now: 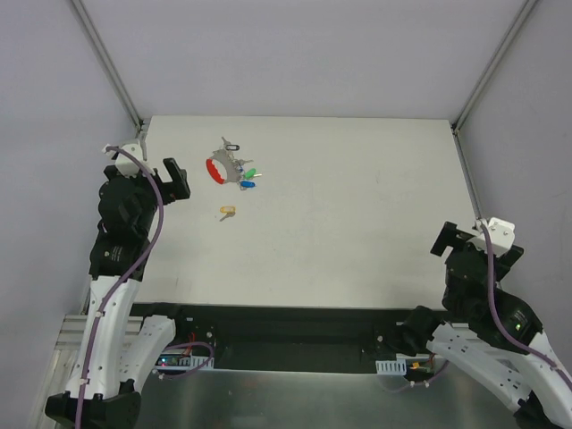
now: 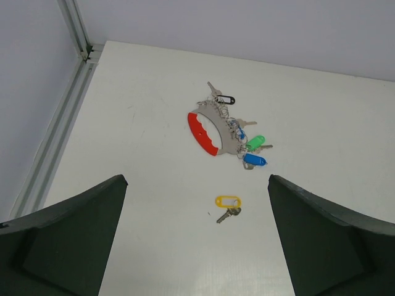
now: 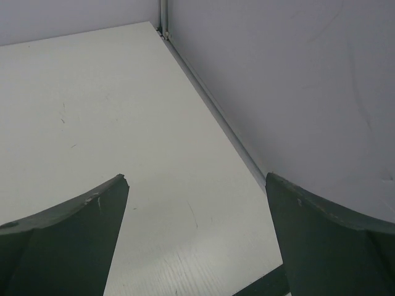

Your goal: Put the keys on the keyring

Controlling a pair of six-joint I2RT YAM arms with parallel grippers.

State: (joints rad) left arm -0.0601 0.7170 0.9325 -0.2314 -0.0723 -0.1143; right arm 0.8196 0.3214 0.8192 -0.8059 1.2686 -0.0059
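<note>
Yellow-tagged key (image 2: 227, 207): lying loose on the table (image 2: 123, 123), just ahead of my left gripper (image 2: 197, 185). I judge it light, flat and slippery, so I'd pinch the plastic tag.
Keyring (image 2: 208, 131): farther ahead, its red band bunched with the green, blue and black tagged keys (image 2: 247, 145). Probably a floppy bundle with a stiff ring.
Left gripper: jaws spread wide, holding nothing.
Right gripper (image 3: 196, 182): also spread wide and empty, with no keys in its view.

Keyring (image 2: 203, 132) far left on table (image 1: 357, 223), keys (image 2: 247, 148) bunched against its right side, lone key (image 2: 227, 209) near of them, apart.
</note>
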